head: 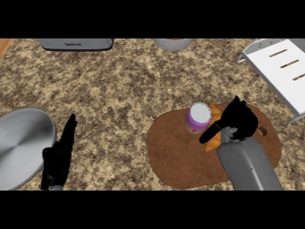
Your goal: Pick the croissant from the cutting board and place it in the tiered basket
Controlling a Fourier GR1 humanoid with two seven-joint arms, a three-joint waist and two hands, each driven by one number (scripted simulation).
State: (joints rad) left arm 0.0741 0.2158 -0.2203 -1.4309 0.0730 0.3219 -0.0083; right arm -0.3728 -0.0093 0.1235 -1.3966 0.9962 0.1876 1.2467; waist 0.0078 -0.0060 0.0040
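On the speckled brown granite desk (128,80), a round brown wooden cutting board (181,156) lies in the lower right of the frame. The golden-brown croissant (213,142) rests on the board's upper part, mostly hidden under the right hand (237,118), whose fingers (211,133) curl round it. Just left of the hand, on the board, stands a small purple jar with a white top (199,116). The white tiered basket (293,71) sits in the upper right, apart from the board. At lower left, the left hand (59,156) rests with straight fingers pointing up, beside a round grey metal plate (13,147). A grey appliance (75,44) shows at the top edge.
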